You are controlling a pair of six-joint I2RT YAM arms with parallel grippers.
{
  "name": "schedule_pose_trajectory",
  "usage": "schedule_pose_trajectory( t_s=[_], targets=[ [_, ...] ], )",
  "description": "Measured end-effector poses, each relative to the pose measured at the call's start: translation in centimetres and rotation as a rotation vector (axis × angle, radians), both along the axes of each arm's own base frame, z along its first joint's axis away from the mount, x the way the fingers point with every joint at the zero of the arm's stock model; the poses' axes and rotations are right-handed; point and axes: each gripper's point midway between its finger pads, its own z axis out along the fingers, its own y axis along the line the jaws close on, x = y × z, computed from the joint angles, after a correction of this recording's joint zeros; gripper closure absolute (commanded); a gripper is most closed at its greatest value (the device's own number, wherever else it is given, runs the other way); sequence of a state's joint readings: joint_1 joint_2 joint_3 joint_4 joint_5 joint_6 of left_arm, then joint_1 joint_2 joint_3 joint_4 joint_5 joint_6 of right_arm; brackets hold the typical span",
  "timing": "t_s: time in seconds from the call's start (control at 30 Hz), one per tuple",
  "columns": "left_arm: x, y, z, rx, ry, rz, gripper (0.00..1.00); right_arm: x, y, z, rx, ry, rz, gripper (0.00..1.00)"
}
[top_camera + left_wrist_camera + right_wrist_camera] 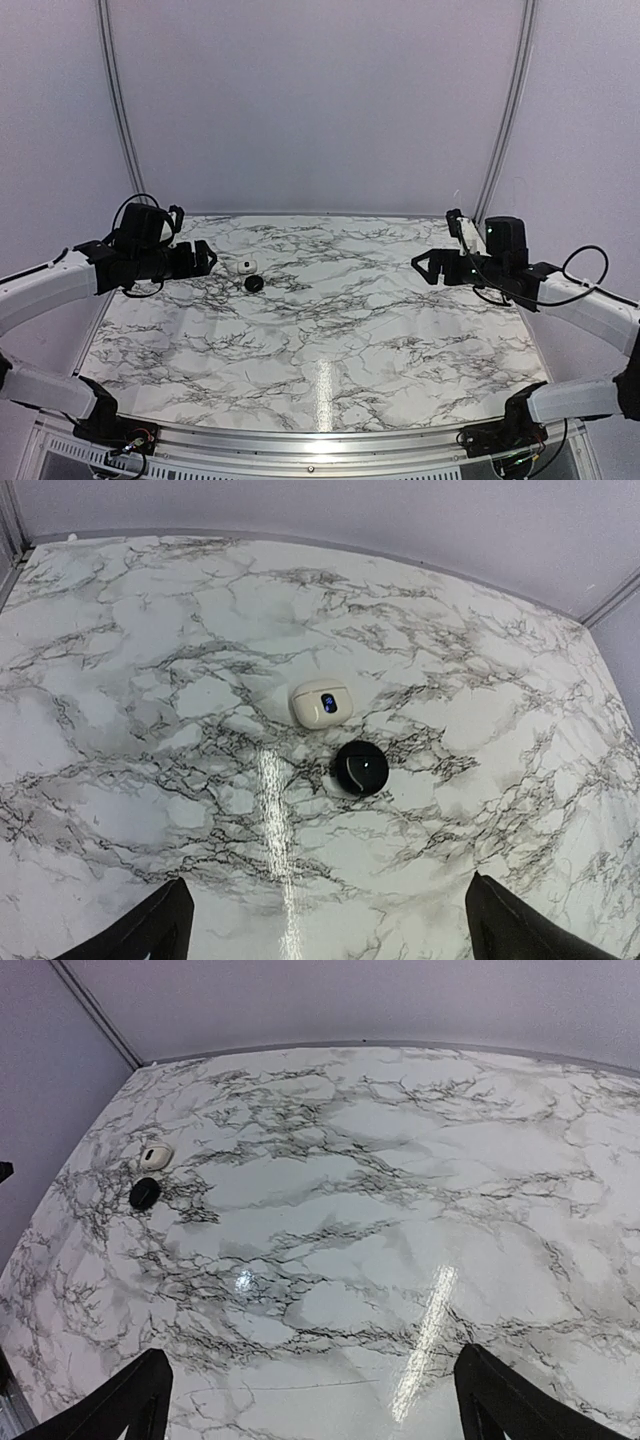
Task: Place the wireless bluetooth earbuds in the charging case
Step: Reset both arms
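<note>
The cream-white charging case (321, 703) lies on the marble table at the back left, also seen as the case (246, 265) from above and the case (155, 1156) from the right wrist. A small dark blue spot shows on its top. The earbuds do not show as separate pieces in any view. My left gripper (205, 258) hovers open just left of the case; its wrist view shows the left gripper (328, 895) holding nothing. My right gripper (425, 268) hangs open over the table's right side, far from the case. Its wrist view shows the right gripper (312, 1360) holding nothing.
A black round puck-like object (359, 767) sits right beside the case, on its near side, also seen as the puck (254, 284) and the puck (144, 1194). The marble table (330, 330) is enclosed by pale walls at the back and sides.
</note>
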State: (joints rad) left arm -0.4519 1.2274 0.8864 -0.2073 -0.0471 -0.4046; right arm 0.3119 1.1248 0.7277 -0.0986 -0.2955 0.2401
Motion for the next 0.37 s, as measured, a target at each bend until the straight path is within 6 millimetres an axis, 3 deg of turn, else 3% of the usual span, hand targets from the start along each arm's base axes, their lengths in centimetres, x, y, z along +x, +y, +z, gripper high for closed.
schedule_pose_trajectory(
  t_s=[0.17,0.37],
  targets=[
    [-2.3,0.7,-3.5,0.017,0.042,0.007,0.01,0.1,-0.8,-3.5,-0.02,0.06,-0.05,0.01],
    [-2.9,1.0,-5.5,0.013,0.044,0.021,0.01,0.1,-1.1,-6.4,-0.022,0.096,-0.08,0.01]
  ],
)
